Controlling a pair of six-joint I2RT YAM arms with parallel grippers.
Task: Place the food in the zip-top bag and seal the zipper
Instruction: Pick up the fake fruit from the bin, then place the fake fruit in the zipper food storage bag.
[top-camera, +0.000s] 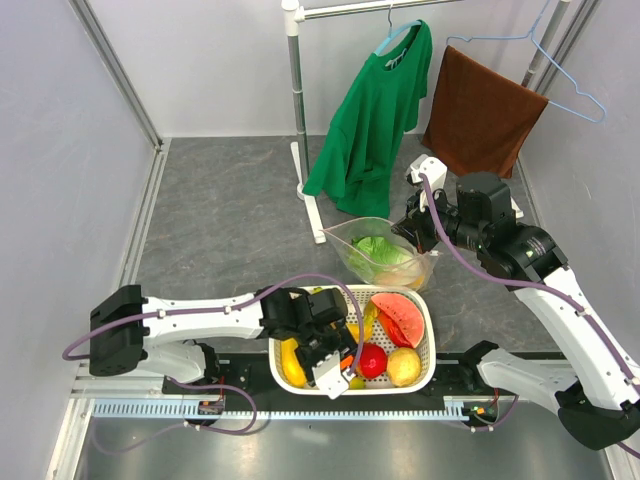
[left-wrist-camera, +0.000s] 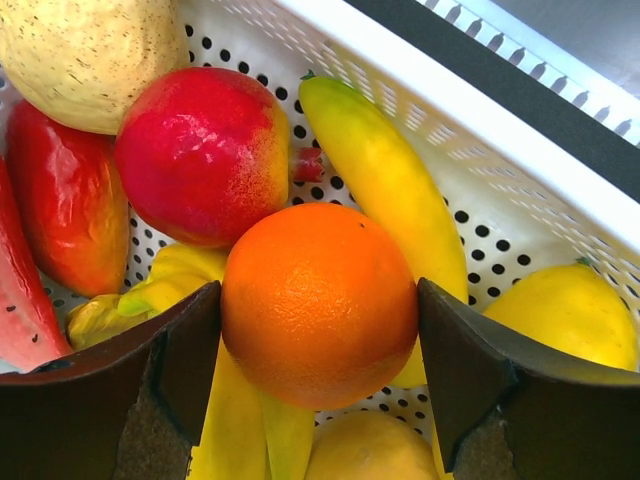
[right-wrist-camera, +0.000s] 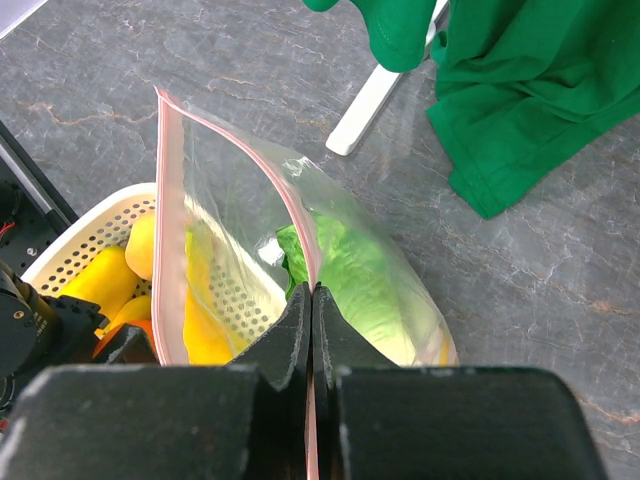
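Note:
The zip-top bag (top-camera: 372, 232) stands open behind the white basket (top-camera: 432, 340), with the green cabbage (top-camera: 378, 252) inside it. My right gripper (top-camera: 412, 232) is shut on the bag's far mouth edge. In the right wrist view its fingers (right-wrist-camera: 312, 292) pinch the pink zipper (right-wrist-camera: 240, 140) above the cabbage (right-wrist-camera: 350, 270). My left gripper (top-camera: 340, 378) is down in the basket. In the left wrist view it (left-wrist-camera: 318, 290) is shut on the orange (left-wrist-camera: 320, 320), one finger touching each side. The round yellow fruit (top-camera: 403, 365) lies in the basket, also in the left wrist view (left-wrist-camera: 90, 50).
The basket also holds bananas (top-camera: 290, 362), a watermelon slice (top-camera: 400, 318) and a red fruit (top-camera: 372, 360). A rack pole (top-camera: 297, 100), a green shirt (top-camera: 375, 110) and a brown towel (top-camera: 480, 110) stand behind the bag. Grey walls close both sides.

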